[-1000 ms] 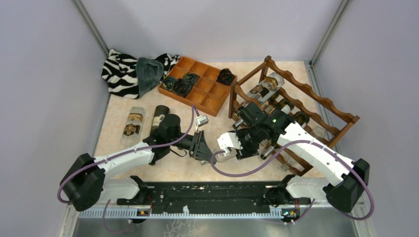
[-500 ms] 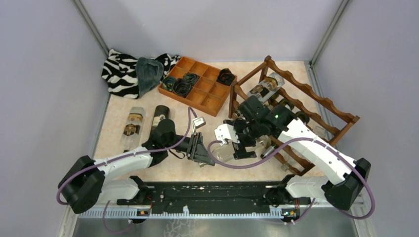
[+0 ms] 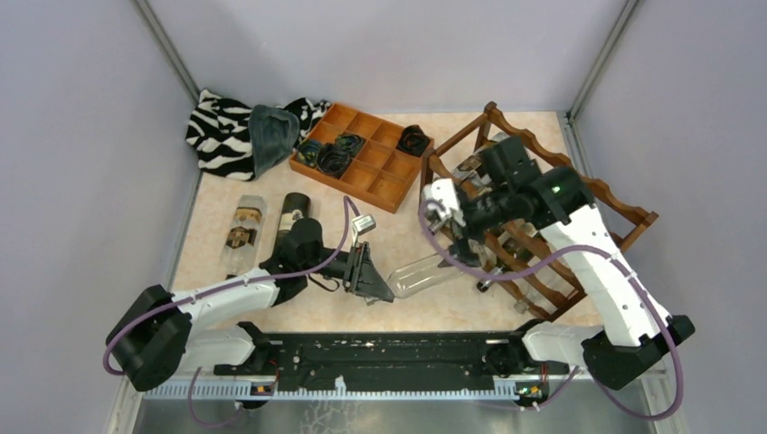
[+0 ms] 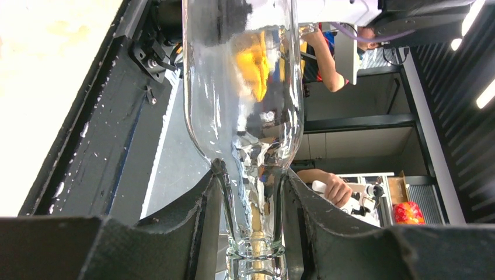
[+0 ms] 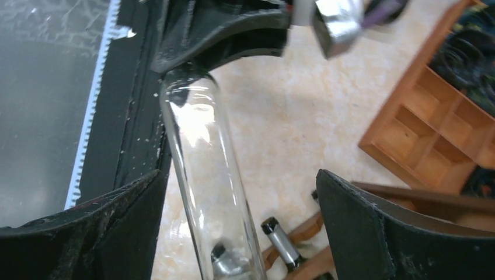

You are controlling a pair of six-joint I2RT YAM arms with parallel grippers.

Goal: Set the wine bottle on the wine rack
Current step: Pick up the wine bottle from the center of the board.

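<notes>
A clear glass wine bottle [image 3: 425, 274] hangs level well above the table, its base toward the wine rack [image 3: 588, 185]. My left gripper [image 3: 374, 282] is shut on the bottle's neck; in the left wrist view the gripper [image 4: 251, 175] has both pads pressed to the neck of the bottle [image 4: 245, 87]. My right gripper [image 3: 459, 237] is open, raised above the bottle's base end in front of the rack. In the right wrist view the right gripper [image 5: 238, 175] has its jaws wide apart, with the bottle [image 5: 207, 169] below them and untouched.
The rack holds several bottles [image 3: 484, 163]. An orange-brown compartment tray [image 3: 362, 172] with dark items sits at the back centre, and a zebra cloth [image 3: 222, 131] lies back left. Two bottles [image 3: 244, 226] [image 3: 291, 214] lie behind my left arm.
My right gripper has opened, let go of the bottle's body and risen back toward the rack. The left gripper keeps its hold on the neck.
</notes>
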